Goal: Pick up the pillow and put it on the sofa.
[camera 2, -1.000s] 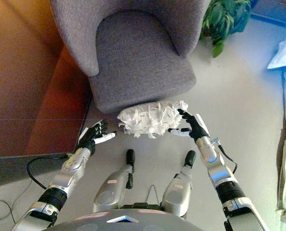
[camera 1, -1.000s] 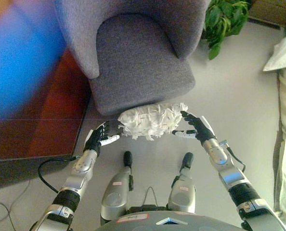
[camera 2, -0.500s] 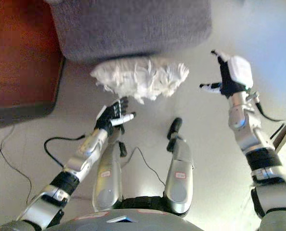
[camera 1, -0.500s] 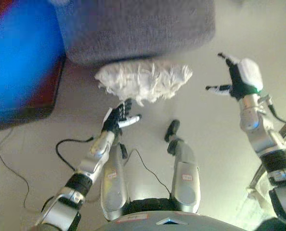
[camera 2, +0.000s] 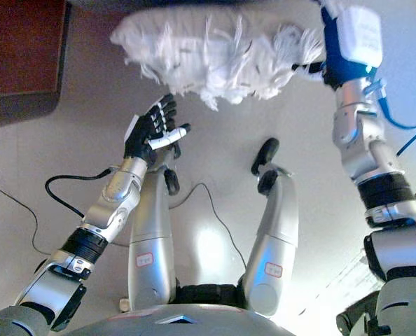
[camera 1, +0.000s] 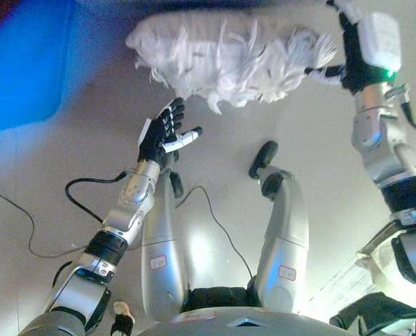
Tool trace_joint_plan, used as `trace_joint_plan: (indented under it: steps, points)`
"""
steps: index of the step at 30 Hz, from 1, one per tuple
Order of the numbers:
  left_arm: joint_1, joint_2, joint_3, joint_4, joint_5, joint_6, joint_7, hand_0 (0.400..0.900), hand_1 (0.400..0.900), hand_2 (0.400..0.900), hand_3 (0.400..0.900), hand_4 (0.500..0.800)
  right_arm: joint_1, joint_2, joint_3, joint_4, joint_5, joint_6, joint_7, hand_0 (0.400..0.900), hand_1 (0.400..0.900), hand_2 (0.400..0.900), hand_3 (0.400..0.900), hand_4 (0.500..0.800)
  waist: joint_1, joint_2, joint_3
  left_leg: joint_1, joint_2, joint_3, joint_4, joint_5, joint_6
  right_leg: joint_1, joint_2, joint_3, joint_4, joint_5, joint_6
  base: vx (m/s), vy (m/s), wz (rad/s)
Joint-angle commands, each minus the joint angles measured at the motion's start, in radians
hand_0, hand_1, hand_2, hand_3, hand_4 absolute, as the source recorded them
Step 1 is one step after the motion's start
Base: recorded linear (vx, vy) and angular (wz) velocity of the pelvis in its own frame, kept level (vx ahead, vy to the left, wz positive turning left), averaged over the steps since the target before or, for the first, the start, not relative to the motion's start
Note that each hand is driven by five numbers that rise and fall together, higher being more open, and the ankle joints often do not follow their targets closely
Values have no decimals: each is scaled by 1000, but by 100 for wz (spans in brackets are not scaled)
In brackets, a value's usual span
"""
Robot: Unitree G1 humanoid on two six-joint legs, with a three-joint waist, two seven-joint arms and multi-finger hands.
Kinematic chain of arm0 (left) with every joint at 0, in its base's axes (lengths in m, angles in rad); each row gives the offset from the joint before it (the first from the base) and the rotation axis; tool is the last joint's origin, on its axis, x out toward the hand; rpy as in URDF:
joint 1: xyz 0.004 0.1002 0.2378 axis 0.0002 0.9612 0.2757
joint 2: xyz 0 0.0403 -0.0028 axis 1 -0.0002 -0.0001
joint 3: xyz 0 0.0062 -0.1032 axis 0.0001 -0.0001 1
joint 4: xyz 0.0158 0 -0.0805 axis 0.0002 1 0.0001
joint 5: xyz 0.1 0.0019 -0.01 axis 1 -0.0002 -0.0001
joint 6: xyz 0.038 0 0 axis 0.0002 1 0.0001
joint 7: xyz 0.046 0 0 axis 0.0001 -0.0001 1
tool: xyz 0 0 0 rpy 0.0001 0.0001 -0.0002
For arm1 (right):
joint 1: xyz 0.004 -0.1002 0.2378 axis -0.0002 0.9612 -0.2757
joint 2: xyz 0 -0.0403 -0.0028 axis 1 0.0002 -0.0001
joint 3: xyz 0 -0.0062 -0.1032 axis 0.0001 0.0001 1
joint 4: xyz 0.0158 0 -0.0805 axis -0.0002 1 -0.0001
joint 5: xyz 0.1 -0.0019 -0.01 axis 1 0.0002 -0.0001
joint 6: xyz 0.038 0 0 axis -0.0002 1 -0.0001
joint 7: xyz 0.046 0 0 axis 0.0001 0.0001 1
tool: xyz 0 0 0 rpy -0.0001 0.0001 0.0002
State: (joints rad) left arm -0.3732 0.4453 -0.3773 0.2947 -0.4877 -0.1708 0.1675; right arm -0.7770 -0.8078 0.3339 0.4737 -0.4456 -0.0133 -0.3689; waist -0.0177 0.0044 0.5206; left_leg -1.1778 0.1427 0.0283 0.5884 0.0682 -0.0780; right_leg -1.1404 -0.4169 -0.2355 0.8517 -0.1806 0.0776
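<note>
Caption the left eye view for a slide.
Fluffy white pillow on the floor, left hand open below it, right hand at its right end.

The pillow (camera 1: 225, 56) is white and shaggy, covered in loose fabric strips that hang in ragged tufts along its lower edge. It lies lengthwise across the top of the view on the pale floor (camera 1: 68, 189), its upper edge just inside the frame. Its fringe spreads out at the right end. The sofa cannot be made out in either view.
</note>
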Motion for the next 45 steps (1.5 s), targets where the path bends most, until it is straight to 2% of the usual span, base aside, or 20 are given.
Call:
trace_joint_plan:
  steps: [1,4,6,7,8,16,17,18,21,26,29,31,36,37,38,40,41,42,43,45]
  points:
    - [55,16,9,-164,-48,-76,22,900,900,900,900,800,-105,-95,-13,7,16,-2,-94,900,900,900,900,800,12,22,-1,10,42,-86,223,-281,-40,-47,-7,57,-17,86,108,-12,38,3]
    - [64,30,12,-190,-64,-78,29,900,900,900,900,800,-172,-104,29,52,27,8,-87,900,900,900,900,800,22,27,-1,-40,30,-98,267,-289,-40,-109,-8,78,36,67,100,-6,27,2]
    - [82,48,18,-210,-81,-59,28,900,900,900,900,800,-262,-107,88,63,82,20,-17,900,900,900,900,800,31,19,-1,-78,27,-112,287,-290,-43,-149,-11,82,59,58,94,0,0,0]
    - [83,47,22,-211,-81,-58,28,900,900,900,900,800,-271,-107,95,66,84,20,-16,900,900,900,900,800,27,19,-1,-81,27,-113,289,-290,-43,-153,-11,82,60,57,94,0,0,0]
    - [86,52,24,-209,-85,-50,36,900,900,900,900,800,-323,-89,111,87,172,8,9,900,900,900,900,800,32,11,-1,-99,23,-112,283,-284,-45,-167,-14,82,54,67,96,-5,-12,3]
    - [102,73,35,-210,-108,-24,24,900,900,900,900,800,-478,-55,224,165,362,-17,103,900,900,900,900,800,32,-23,-4,-115,17,-131,247,-257,-56,-173,-12,69,44,62,91,8,-22,5]
    - [101,77,30,-202,-110,-17,19,900,900,900,900,800,-508,-50,251,181,402,-20,136,590,590,590,590,614,35,-33,-8,-111,16,-136,236,-251,-59,-169,-9,63,37,63,91,0,0,0]
    - [101,75,32,-202,-110,-17,19,900,900,900,900,800,-513,-50,255,184,404,-21,137,400,400,400,400,500,33,-32,-7,-110,16,-137,235,-250,-59,-168,-9,62,36,64,90,0,0,0]
    - [94,77,29,-187,-106,-12,16,900,900,900,900,800,-560,-45,304,180,448,-23,178,400,400,400,400,500,31,-44,-10,-103,18,-141,207,-236,-64,-156,-2,52,14,74,93,0,0,0]
    - [60,67,11,-161,-94,-18,20,900,900,900,900,800,-574,-32,290,156,498,-47,162,400,400,400,400,500,22,-54,-12,-55,25,-133,105,-194,-74,-98,3,30,-68,107,106,5,-2,2]
    - [38,50,11,-136,-89,-25,25,900,900,900,900,800,-551,-25,259,80,510,-59,138,400,400,400,400,500,16,-61,-14,-6,30,-127,43,-168,-80,-47,13,17,-116,124,110,0,0,0]
    - [23,38,15,-111,-80,-28,34,900,900,900,900,800,-520,-21,224,30,501,-67,117,400,400,400,400,500,13,-63,-13,31,35,-122,9,-155,-81,-10,18,11,-146,135,114,0,0,0]
    - [2,3,82,-96,-2,-76,102,900,900,900,900,800,-319,-8,45,-163,388,-92,32,400,400,400,400,500,2,-70,-17,166,35,-107,-80,-129,-80,132,26,-8,-227,161,120,-13,6,0]
    - [4,-3,86,-92,6,-82,105,900,900,900,900,800,-271,-2,11,-193,372,-99,22,400,400,400,400,500,4,-72,-12,188,28,-101,-103,-94,-72,156,25,-16,-257,193,107,-42,23,3]
    - [13,-9,102,-88,32,-96,118,900,900,900,900,800,-193,20,-43,-232,346,-112,8,400,400,400,400,500,6,-74,-17,250,28,-95,-136,-88,-72,221,25,-22,-291,198,109,-54,20,2]
    - [13,-9,102,-88,32,-96,118,900,900,900,900,800,-193,20,-43,-232,346,-112,8,400,400,400,400,500,6,-74,-17,250,28,-95,-136,-88,-72,221,25,-22,-291,198,109,0,0,0]
    - [17,-16,105,-83,32,-98,123,900,900,900,900,800,-145,36,-80,-271,327,-114,-5,400,400,400,400,500,6,-78,-20,296,29,-91,-156,-84,-71,265,30,-26,-312,204,110,116,-13,-1]
    - [41,-19,113,-67,63,-106,117,900,900,900,900,800,-15,73,-148,-344,295,-133,-5,400,400,400,400,500,8,-88,-34,412,33,-85,-196,-81,-71,392,35,-47,-374,213,114,115,-13,-1]
    - [41,-19,113,-67,63,-106,117,900,900,900,900,800,-14,73,-149,-344,295,-133,-5,400,400,400,400,500,8,-88,-33,413,33,-85,-196,-81,-71,393,36,-47,-375,213,114,132,-18,1]
    - [78,-27,135,-47,85,-103,113,900,900,900,900,800,115,112,-204,-413,277,-151,5,400,400,400,400,500,6,-99,-69,526,37,-82,-223,-87,-66,521,37,-55,-429,224,120,142,-8,2]
